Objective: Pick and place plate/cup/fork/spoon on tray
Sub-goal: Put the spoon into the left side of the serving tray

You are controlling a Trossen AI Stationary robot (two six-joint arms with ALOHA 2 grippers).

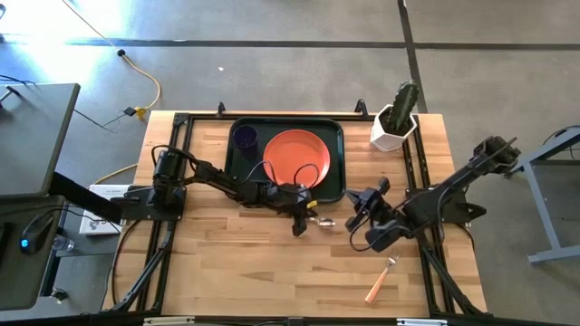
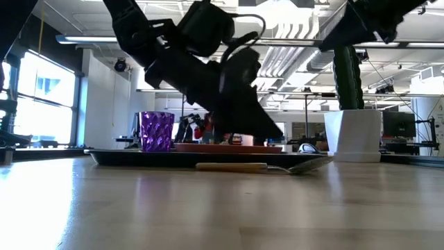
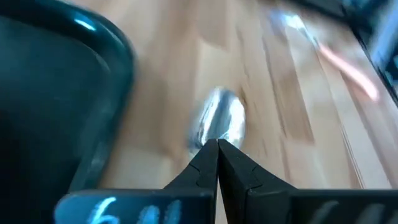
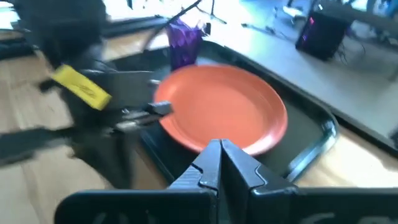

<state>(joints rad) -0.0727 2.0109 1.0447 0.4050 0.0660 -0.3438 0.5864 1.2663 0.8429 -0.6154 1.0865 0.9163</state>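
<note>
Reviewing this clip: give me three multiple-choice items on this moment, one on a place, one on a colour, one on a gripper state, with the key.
1. Where does the fork lie?
A. On the bare table, near its front right part
B. On the plate
C. Inside the cup

2. What colour is the plate on the tray?
A. White
B. Orange-red
C. Blue

3. How do the left gripper's fingers stand over the spoon?
A. Spread wide
B. Clamped around the cup
C. Shut, tips together

Key: 1 A, the high view shows it on the wood, well off the tray. 2 B, it shows orange-red in the high and right wrist views. 3 C, the left wrist view shows the tips meeting just before the spoon's bowl.
</note>
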